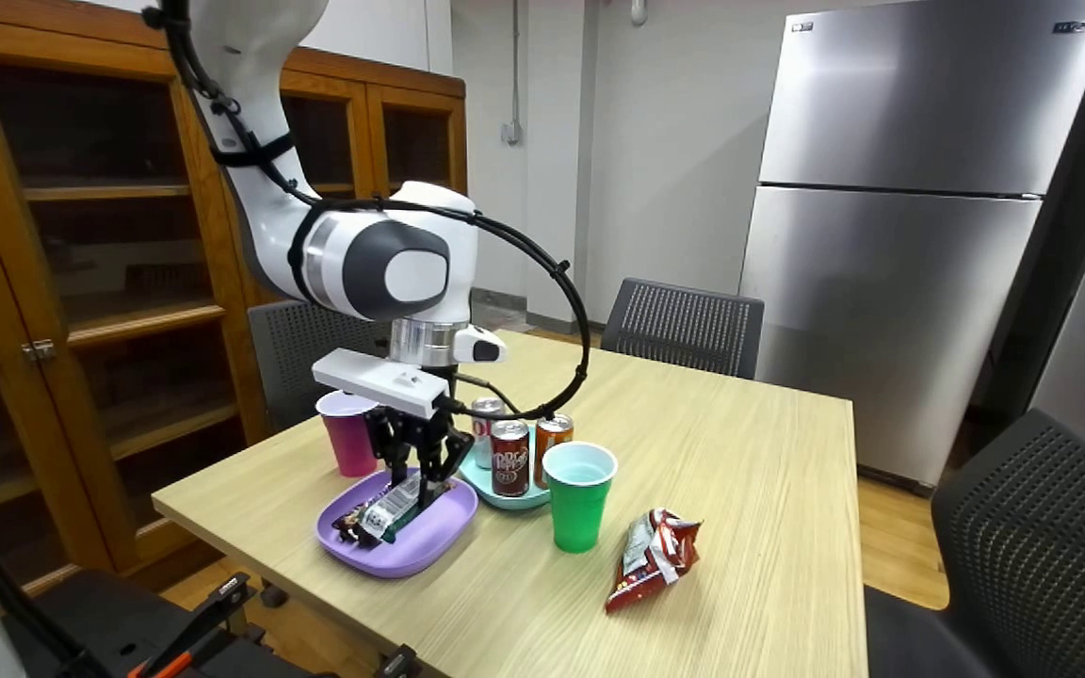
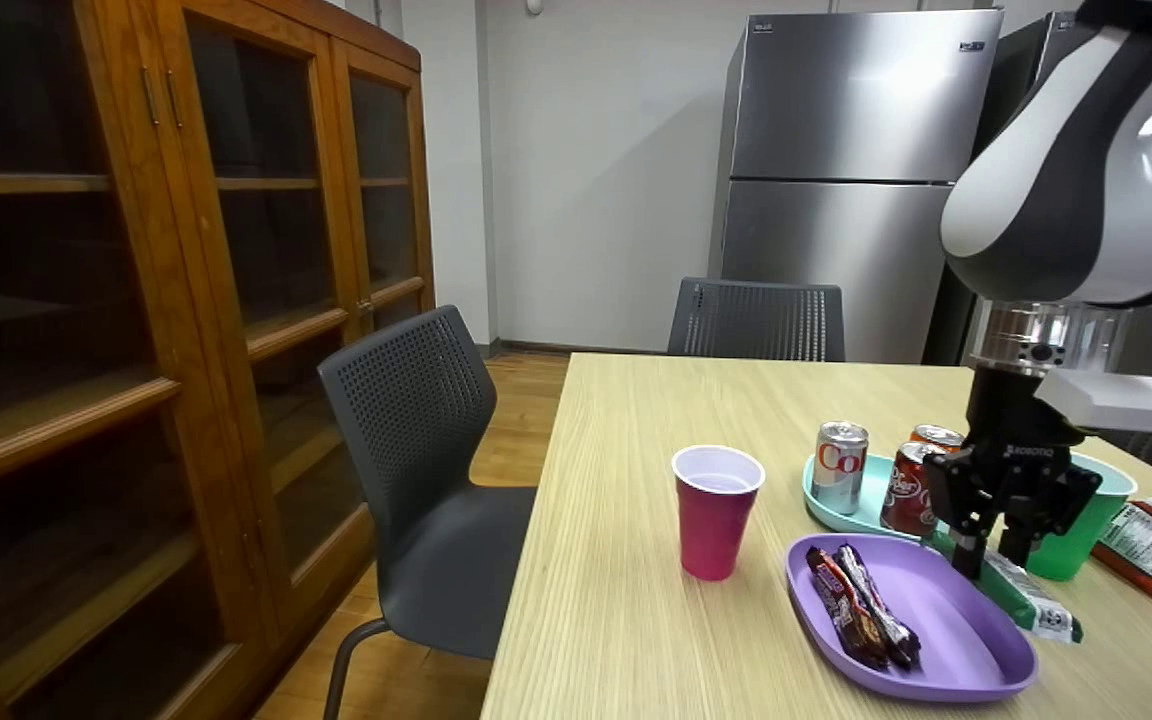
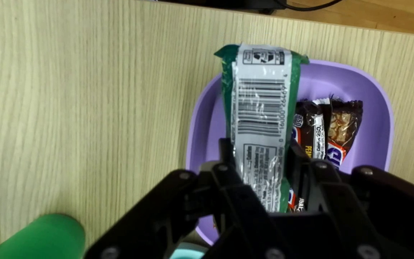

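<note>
A green-wrapped bar (image 3: 261, 104) with a white barcode label lies lengthwise between the fingers of my gripper (image 3: 259, 153), which is shut on its sides. Under it is a purple plate (image 3: 377, 140); the bar's far end reaches past the plate's rim in the wrist view. In an exterior view the bar (image 2: 1041, 605) shows at the plate's side, held by the gripper (image 2: 993, 557). Whether it touches the plate, I cannot tell. Brown-wrapped candy bars (image 2: 864, 610) rest on the plate, beside the gripper in the wrist view and partly hidden by it.
A teal plate (image 1: 521, 502) bearing soda cans (image 1: 510, 459) adjoins the purple plate. A green cup (image 1: 578, 508) and a red snack bag (image 1: 657, 556) stand to one side, a magenta cup (image 2: 718, 520) to the other. Chairs surround the wooden table (image 1: 740, 452).
</note>
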Available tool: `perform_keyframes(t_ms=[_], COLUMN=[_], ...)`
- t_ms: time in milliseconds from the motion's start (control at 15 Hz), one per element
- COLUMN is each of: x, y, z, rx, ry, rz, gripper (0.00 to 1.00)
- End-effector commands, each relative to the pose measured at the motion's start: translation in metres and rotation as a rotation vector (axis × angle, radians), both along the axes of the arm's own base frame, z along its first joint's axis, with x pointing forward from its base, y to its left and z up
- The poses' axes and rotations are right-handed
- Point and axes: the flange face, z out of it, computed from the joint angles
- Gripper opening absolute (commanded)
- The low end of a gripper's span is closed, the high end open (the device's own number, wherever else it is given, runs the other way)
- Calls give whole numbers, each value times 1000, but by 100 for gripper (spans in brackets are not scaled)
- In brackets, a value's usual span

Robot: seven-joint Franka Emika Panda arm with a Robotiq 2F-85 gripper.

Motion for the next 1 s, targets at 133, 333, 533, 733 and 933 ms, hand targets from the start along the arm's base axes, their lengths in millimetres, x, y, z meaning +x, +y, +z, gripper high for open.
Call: perform_keyframes(t_ms=[133,333,533,733,933], x=[27,34,37,30,28], y=[10,10,9,4,-4], z=[-20,-30,-34,-23,-12], rx=[7,5,-3,9,22], ry=[-21,-16,-7,10,10], rz=[33,39,30,38,12], gripper=[13,13,63,77,100])
